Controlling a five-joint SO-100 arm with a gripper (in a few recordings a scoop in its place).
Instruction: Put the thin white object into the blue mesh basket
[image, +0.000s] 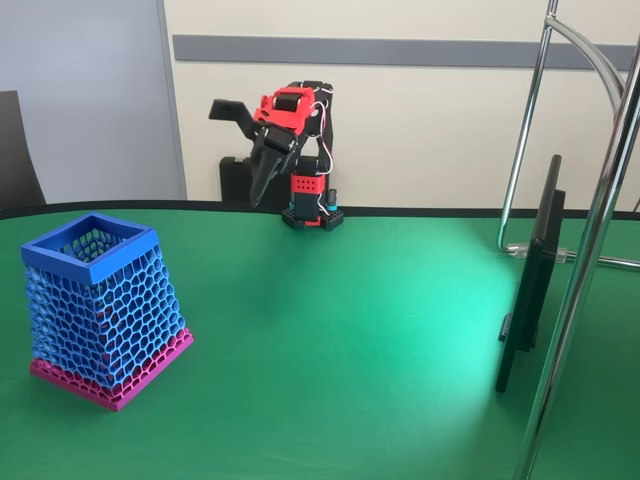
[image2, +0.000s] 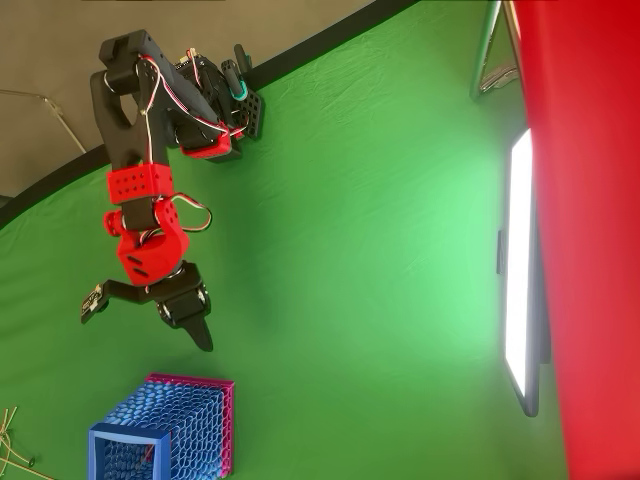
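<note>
Chrome tubing (image: 575, 330) stands closest to the fixed camera, at the right, beside a dark screen (image: 530, 280). At the overhead view's lower-left edge lies a tangle of thin pale strands (image2: 10, 442) on the green table (image2: 380, 280). I take this for the thin white object, though it is too small and too cropped by the frame to be sure or to read its long axis. It lies to the left of the blue mesh basket (image2: 165, 432), near it but apart. The basket stands upright and I can make out nothing white in it. From the gripper (image2: 203, 338), the strands lie down and far to the left, while the basket sits just below the tip. The 1 arm hangs above the table, its fingers apparently drawn together to a point, holding nothing and touching nothing.
</note>
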